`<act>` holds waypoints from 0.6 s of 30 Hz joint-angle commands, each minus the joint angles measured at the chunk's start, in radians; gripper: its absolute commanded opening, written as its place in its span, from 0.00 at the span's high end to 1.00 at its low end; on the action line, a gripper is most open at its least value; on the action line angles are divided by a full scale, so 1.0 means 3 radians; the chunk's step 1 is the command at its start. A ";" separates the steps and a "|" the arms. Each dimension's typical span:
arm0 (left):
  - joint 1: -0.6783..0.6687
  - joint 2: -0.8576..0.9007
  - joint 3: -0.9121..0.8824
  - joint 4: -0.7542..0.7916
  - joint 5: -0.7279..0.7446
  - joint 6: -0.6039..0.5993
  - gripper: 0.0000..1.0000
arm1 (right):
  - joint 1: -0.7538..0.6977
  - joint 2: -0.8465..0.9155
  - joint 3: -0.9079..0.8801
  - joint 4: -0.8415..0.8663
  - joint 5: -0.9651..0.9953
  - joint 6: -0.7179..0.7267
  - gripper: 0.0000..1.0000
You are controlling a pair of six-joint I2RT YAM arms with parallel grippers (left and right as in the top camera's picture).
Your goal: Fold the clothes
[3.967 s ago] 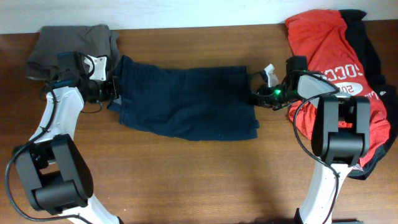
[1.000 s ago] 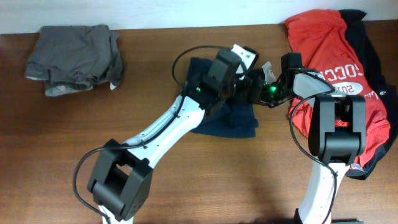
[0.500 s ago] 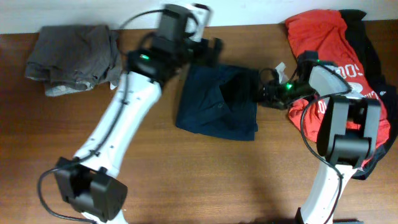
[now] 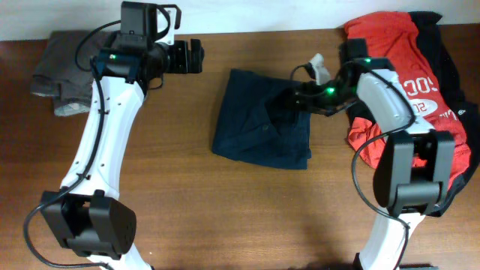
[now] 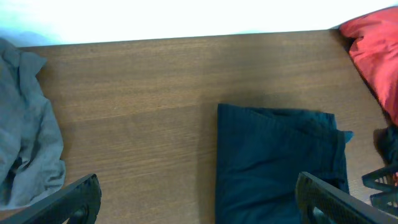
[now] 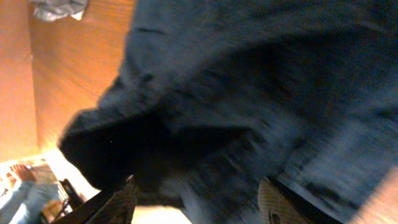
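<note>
On the table (image 4: 187,195), a grey-brown garment (image 4: 82,64) lies far left, the left gripper (image 4: 196,58) hangs wide open and empty, the folded navy shorts (image 4: 259,131) sit mid-table, and the right gripper (image 4: 296,97), spread open, hovers above their right edge beside the red jersey (image 4: 394,56).

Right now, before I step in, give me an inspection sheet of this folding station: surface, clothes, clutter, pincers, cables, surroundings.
Surface: brown wooden table.
Job's things: navy shorts folded over at centre; red jersey lying on a black garment, far right; grey-brown garment, far left.
Clutter: nothing seen.
Grippers: left pincer open above bare table; right pincer above the shorts' right edge, view blurred, grip unclear.
Cables: black cables loop along both arms.
Surroundings: white wall behind the table.
</note>
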 commanded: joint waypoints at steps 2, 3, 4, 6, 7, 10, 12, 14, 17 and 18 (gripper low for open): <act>0.0004 0.0069 0.0025 -0.0008 0.0013 0.0107 0.01 | 0.0264 -0.0058 0.0078 0.0131 -0.0057 0.0033 0.32; 0.0004 0.0078 0.0025 -0.0006 0.0013 0.0107 0.01 | 0.0312 -0.0058 0.0076 0.0153 -0.0055 0.0033 0.32; 0.0004 0.0080 0.0025 -0.0005 0.0013 0.0107 0.01 | 0.0351 -0.0058 0.0076 0.0173 -0.0055 0.0033 0.31; 0.0004 0.0080 0.0025 -0.0005 0.0011 0.0107 0.01 | 0.0413 -0.0058 0.0076 0.0198 -0.0037 0.0033 0.31; 0.0004 0.0080 0.0025 -0.0004 0.0010 0.0108 0.01 | 0.0441 -0.0058 0.0076 0.0209 -0.0031 0.0033 0.31; 0.0004 0.0080 0.0025 -0.0003 0.0010 0.0108 0.01 | 0.0481 -0.0058 0.0076 0.0234 -0.0032 0.0033 0.31; 0.0004 0.0080 0.0025 -0.0003 0.0010 0.0108 0.01 | 0.0487 -0.0058 0.0076 0.0233 -0.0041 0.0033 0.31; 0.0004 0.0080 0.0025 0.0011 0.0011 0.0118 0.01 | 0.0487 -0.0060 0.0078 0.0244 -0.0097 0.0033 0.32; 0.0004 0.0080 0.0025 0.0032 0.0009 0.0118 0.01 | 0.0484 -0.0060 0.0094 0.0251 -0.0172 0.0033 0.32; 0.0004 0.0080 0.0025 0.0032 0.0001 0.0118 0.01 | 0.0478 -0.0061 0.0123 0.0231 -0.0170 0.0033 0.32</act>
